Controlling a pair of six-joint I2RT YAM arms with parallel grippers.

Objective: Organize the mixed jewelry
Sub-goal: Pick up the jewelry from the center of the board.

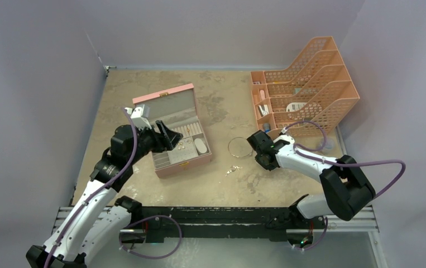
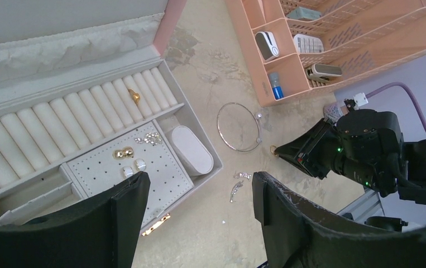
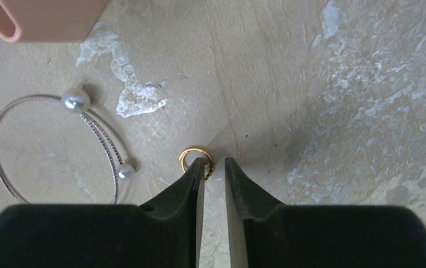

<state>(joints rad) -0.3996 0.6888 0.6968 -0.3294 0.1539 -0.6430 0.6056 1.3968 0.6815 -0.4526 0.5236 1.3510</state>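
Observation:
A small gold ring (image 3: 186, 154) lies on the table with my right gripper (image 3: 213, 162) right over it. The jaws stand a narrow gap apart; the left fingertip (image 3: 197, 170) covers part of the ring. The thin wire hoop (image 3: 101, 134) with two pearls lies just left of it, and shows in the top view (image 1: 230, 149). A silvery chain-like piece (image 2: 235, 190) lies loose on the table. My left gripper (image 2: 199, 192) is wide open and empty above the pink box (image 2: 166, 28). A gold ring (image 2: 134, 96) and gold studs (image 2: 123, 152) sit in the box.
The pink box (image 1: 168, 96) stands open at centre left, its lid raised at the back. A pink mesh desk organizer (image 1: 311, 84) with stationery bits stands at the back right. My right gripper (image 1: 253, 146) sits right of the hoop, in front of the organizer. The table has worn pale patches.

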